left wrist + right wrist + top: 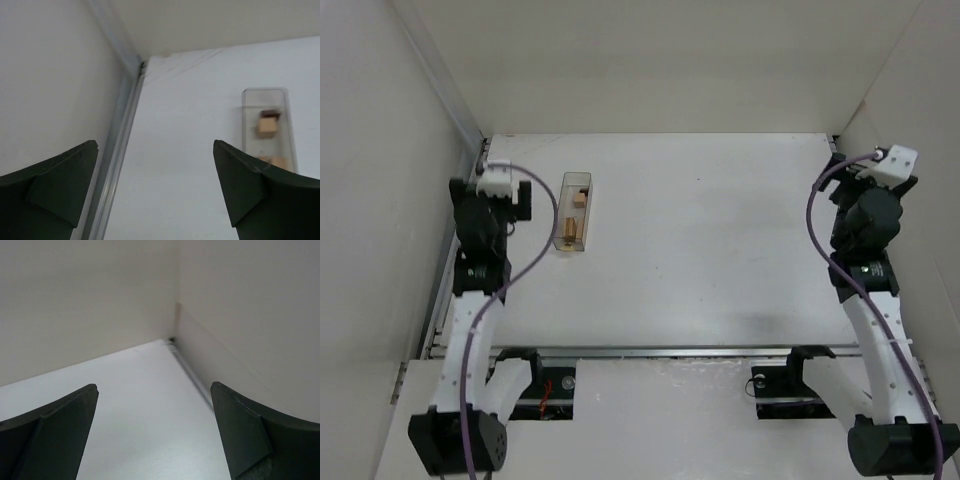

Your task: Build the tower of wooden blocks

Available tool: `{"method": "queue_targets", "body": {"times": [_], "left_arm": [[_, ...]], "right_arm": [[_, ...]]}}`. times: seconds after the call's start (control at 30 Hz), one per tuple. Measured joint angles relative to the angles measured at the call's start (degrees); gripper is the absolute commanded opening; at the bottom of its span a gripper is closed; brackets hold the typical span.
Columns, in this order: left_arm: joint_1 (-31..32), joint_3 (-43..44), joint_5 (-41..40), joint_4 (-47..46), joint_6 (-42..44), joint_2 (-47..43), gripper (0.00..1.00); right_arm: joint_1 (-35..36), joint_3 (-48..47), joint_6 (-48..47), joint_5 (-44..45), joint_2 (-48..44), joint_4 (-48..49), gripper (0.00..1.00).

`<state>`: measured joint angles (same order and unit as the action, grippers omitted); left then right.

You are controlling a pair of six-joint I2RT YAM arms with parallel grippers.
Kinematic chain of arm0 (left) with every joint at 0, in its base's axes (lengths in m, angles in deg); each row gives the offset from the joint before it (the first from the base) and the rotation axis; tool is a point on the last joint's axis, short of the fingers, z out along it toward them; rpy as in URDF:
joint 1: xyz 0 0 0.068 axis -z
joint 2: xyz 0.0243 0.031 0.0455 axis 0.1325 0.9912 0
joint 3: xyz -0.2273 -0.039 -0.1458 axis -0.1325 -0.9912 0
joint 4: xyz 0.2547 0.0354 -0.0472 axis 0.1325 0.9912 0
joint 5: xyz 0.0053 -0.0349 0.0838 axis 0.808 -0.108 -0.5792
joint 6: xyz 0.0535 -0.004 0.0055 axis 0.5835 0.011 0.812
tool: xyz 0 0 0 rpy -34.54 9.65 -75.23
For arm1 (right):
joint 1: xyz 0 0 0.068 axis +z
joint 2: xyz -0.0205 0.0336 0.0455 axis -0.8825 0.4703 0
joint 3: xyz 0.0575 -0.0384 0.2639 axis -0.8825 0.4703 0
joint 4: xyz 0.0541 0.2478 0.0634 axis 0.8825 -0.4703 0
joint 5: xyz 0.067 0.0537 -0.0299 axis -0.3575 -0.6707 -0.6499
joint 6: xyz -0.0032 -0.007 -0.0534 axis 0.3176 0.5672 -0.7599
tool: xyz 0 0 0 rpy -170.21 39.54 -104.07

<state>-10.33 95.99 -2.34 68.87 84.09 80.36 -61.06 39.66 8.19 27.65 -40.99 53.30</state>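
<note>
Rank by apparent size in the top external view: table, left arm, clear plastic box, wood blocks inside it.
1. table
2. left arm, though it is nearer the camera
3. clear plastic box
4. wood blocks

The worktop [720,250] is plain white, and the walls [650,60] around it are cream. Near its left edge, a clear box [577,176] holds light-tan blocks [267,127] and one dark brown block [270,113]. The left claw [155,150] and right claw [154,387] are dark greenish black. The left arm [470,330] and right arm [882,335] are white with black joints and carry purple cables [548,240].
</note>
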Motion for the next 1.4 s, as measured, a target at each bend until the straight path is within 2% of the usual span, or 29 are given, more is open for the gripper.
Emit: {"method": "queue_targets", "body": {"times": [0.07,0.17,0.23,0.3,0.33,0.37,0.5,0.73,0.9,1.0,1.13,1.17,1.23,1.4], "left_arm": [[0.0,15.2,7.1,7.9,0.0,8.2,1.0],[0.0,33.7,14.7,17.6,0.1,22.1,0.93],[0.0,41.6,18.3,24.4,0.1,30.7,0.81],[0.0,45.0,20.6,29.0,-0.6,38.3,0.73],[0.1,45.5,21.2,31.3,-1.0,42.1,0.66],[0.2,45.4,21.7,33.5,-1.6,45.5,0.63],[1.2,44.9,21.6,39.4,-3.5,54.9,0.62],[2.9,44.9,21.8,39.6,-6.5,57.4,0.6],[2.9,45.0,20.3,37.6,-7.9,59.8,0.45],[2.9,45.0,19.1,37.0,-8.3,63.6,0.4],[2.9,45.0,18.8,37.1,-9.1,66.7,0.21],[2.9,45.0,18.9,37.1,-9.4,66.7,0.1],[2.9,45.4,18.9,37.2,-9.7,66.8,0.0],[3.3,46.6,15.2,37.2,-10.4,66.8,0.0]], "right_arm": [[-0.1,-7.3,2.1,-11.1,3.3,-3.0,1.0],[0.1,-13.3,5.8,-18.8,9.2,-7.1,0.96],[0.3,-17.0,8.4,-20.4,14.7,-10.8,0.94],[0.3,-18.3,10.2,-20.5,19.7,-14.3,0.94],[0.5,-18.1,10.9,-20.5,21.6,-16.5,0.94],[0.6,-17.7,11.5,-20.5,22.9,-18.6,0.94],[1.3,-13.1,12.9,-21.0,22.4,-22.5,0.94],[1.5,-9.1,13.8,-21.4,17.5,-23.0,0.94],[1.5,-7.6,14.1,-21.4,17.0,-22.9,0.94],[1.6,-7.5,14.2,-21.4,17.0,-23.1,0.94],[1.9,-7.5,14.2,-21.4,17.0,-23.1,0.94],[1.9,-7.5,14.2,-21.4,17.0,-23.1,0.94],[1.9,-7.5,14.2,-21.4,17.0,-23.2,0.94],[1.9,-7.5,14.2,-21.4,16.6,-23.2,0.94]]}}
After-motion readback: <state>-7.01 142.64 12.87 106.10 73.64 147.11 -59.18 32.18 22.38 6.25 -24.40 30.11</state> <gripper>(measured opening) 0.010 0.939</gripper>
